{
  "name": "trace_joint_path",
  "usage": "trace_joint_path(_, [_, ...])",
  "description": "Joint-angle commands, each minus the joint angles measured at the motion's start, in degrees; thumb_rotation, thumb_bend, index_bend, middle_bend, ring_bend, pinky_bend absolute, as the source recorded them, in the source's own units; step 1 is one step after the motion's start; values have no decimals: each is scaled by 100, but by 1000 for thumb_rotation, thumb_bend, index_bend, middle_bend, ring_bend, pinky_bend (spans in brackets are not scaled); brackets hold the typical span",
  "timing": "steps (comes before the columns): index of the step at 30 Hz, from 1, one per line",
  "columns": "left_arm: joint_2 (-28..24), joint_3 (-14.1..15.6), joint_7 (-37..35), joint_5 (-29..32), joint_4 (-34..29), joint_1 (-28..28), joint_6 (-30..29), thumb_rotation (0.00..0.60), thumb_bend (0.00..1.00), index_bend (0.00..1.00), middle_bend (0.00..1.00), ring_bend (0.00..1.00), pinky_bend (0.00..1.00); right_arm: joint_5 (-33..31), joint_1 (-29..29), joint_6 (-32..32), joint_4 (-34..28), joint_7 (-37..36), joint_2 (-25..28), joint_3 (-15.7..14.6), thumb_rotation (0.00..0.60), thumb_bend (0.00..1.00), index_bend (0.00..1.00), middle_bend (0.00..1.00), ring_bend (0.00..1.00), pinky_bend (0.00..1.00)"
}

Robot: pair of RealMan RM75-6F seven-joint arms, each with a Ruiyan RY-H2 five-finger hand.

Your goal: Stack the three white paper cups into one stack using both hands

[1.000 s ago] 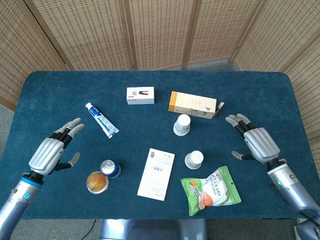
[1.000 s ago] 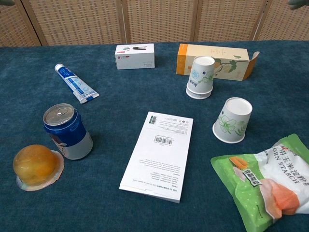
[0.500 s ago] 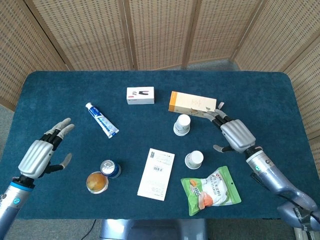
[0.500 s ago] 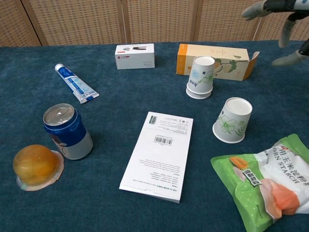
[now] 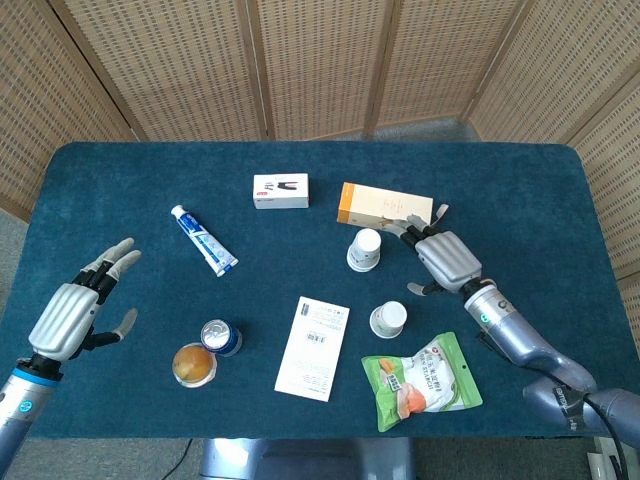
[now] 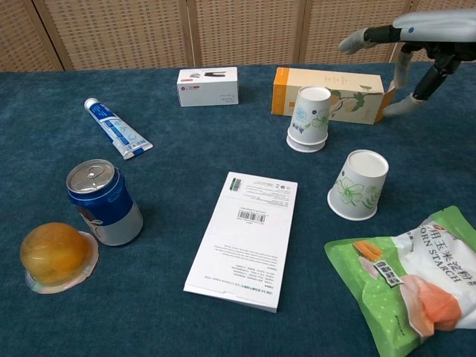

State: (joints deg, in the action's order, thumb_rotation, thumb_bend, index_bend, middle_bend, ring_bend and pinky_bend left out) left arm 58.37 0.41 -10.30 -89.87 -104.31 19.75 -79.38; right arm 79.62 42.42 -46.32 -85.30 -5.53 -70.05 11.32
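White paper cups are sitting upside down on a dark blue felt-covered table (image 5: 520, 190). One pair of cups (image 6: 309, 117) is already nested, standing just in front of an orange and white carton (image 6: 327, 91). A single cup (image 6: 359, 184) is standing apart from the pair, nearer the robot, beside a green starch packet (image 6: 409, 279).

Right hand (image 5: 445, 260) is hovering with fingers spread and holding nothing, just to the right of the nested pair and close to the carton's open flap. Left hand (image 5: 75, 310) is also hanging open and empty, far off at the left side of the table, well apart from every cup.

Other items are lying about: a toothpaste tube (image 5: 203, 240), a small white box (image 5: 280, 190), a white leaflet (image 5: 312, 348), a blue drink can (image 5: 220, 337) and an orange jelly cup (image 5: 193, 365).

Paper cups like these are probably very light and thin-walled, so they are likely to crush or skid under a hard squeeze. Taking hold gently around the side wall, near the stiffer base now facing upward, seems safest.
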Motion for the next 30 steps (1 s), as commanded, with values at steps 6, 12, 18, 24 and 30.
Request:
trace_joint_path(6, [-7, -30, -98, -24, 82, -91, -26, 600, 495, 0, 0, 0, 156, -173, 272, 260, 320, 43, -293, 17, 600, 262, 0, 0, 0, 429])
trace_joint_path(12, [-4, -55, -197, -70, 155, -148, -54, 600, 495, 0, 0, 0, 155, -332, 524, 517, 529, 130, -482, 52, 600, 262, 0, 0, 0, 430])
trace_joint_path(18, [5, -68, -296, -75, 237, -210, -69, 600, 495, 0, 0, 0, 155, -491, 736, 746, 713, 224, -620, 64, 600, 263, 0, 0, 0, 430])
trace_joint_path(24, [-2, -81, -399, -97, 308, -277, -113, 600, 494, 0, 0, 0, 154, -611, 950, 999, 969, 294, -788, 43, 600, 263, 0, 0, 0, 430])
trace_joint_path(30, [2, -93, -489, -96, 369, -336, -139, 600, 495, 0, 0, 0, 153, -702, 1143, 1226, 1199, 337, -934, 20, 600, 261, 0, 0, 0, 430])
